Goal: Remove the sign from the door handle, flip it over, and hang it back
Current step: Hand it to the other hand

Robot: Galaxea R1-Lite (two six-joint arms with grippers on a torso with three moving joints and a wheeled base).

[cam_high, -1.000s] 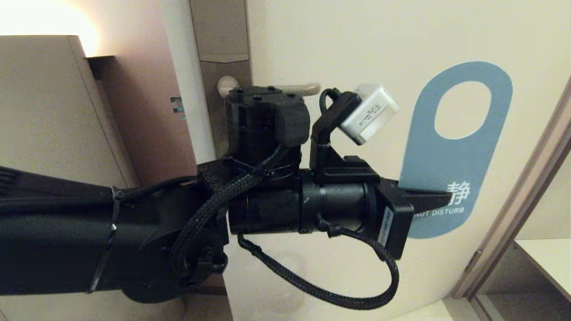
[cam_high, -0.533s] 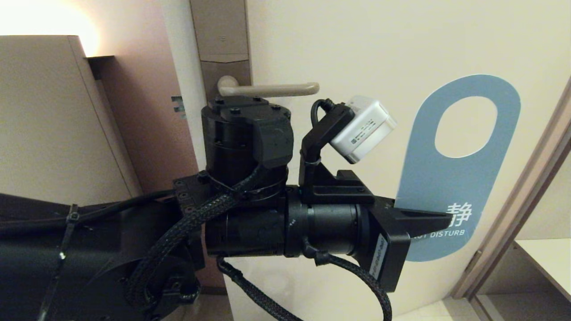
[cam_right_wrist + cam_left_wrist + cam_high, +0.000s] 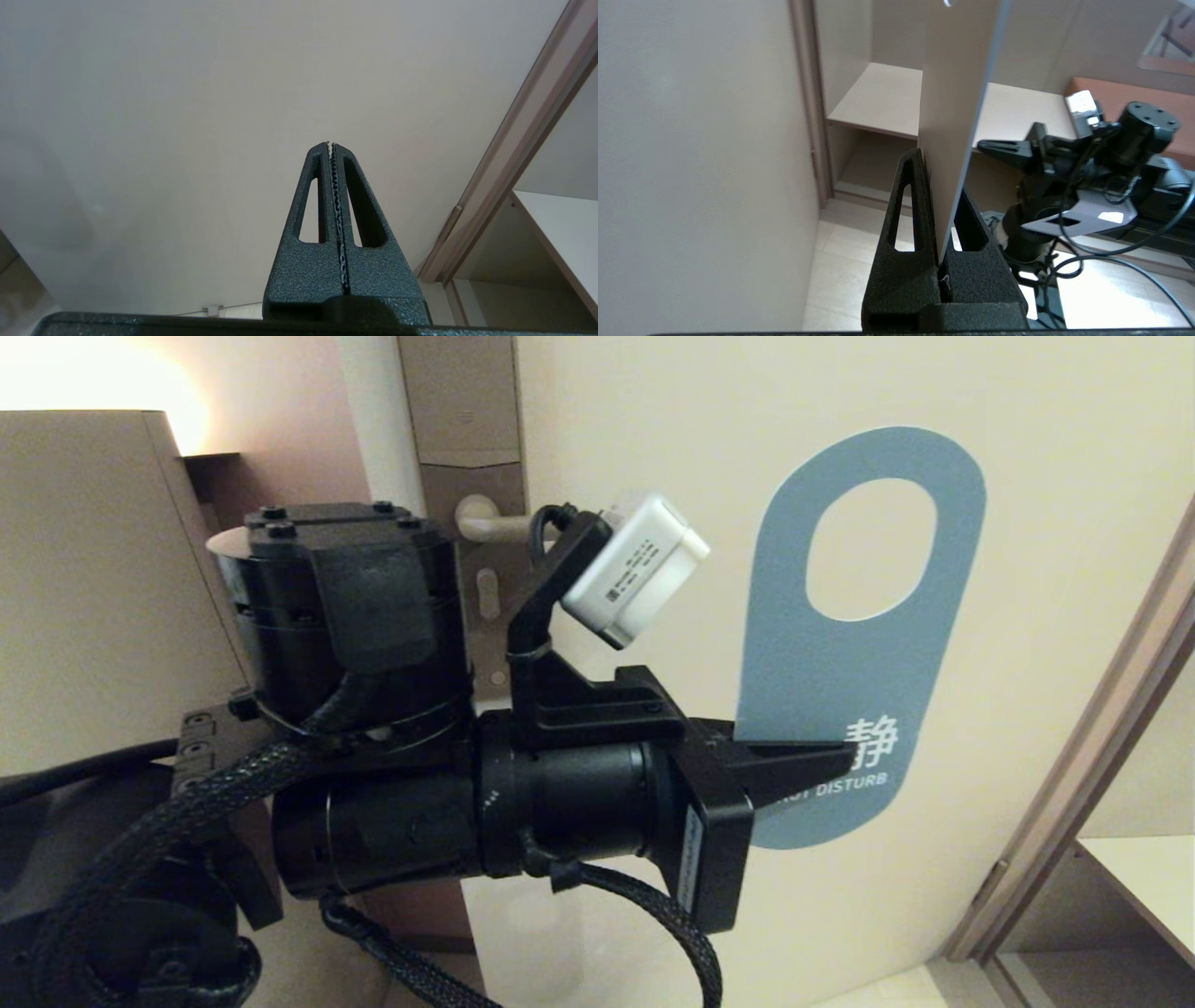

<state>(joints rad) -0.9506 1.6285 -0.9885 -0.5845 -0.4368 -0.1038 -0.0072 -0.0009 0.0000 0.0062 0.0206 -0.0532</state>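
- Against the cream door panel (image 3: 653, 392), the flat blue rounded-end card sign with a round hole and white "DO NOT DISTURB" lettering (image 3: 840, 653) is held upright, off the handle, its blue face turned to the head camera.
- Compared with a second ago, the sign and the left gripper (image 3: 794, 763) are seen nearer the handle-side edge of the door and higher; the arm is drawn back toward the robot.
- The slim taupe metal lever door handle (image 3: 485, 525) is now largely hidden behind the wrist camera, only its root by the brownish backplate (image 3: 467, 429) showing.
- Removal is judged done; the turning-over is judged not yet done, since blue is still shown.
- The left gripper's jaws are clamped on the sign's lower end.
- Only in the left wrist view is the sign (image 3: 957, 116) seen edge-on, pinched between the fingers (image 3: 906, 233), its pale reverse side visible.
- Only in the wrist views is the right gripper (image 3: 332, 196) shown: closed, empty, parked facing the door.
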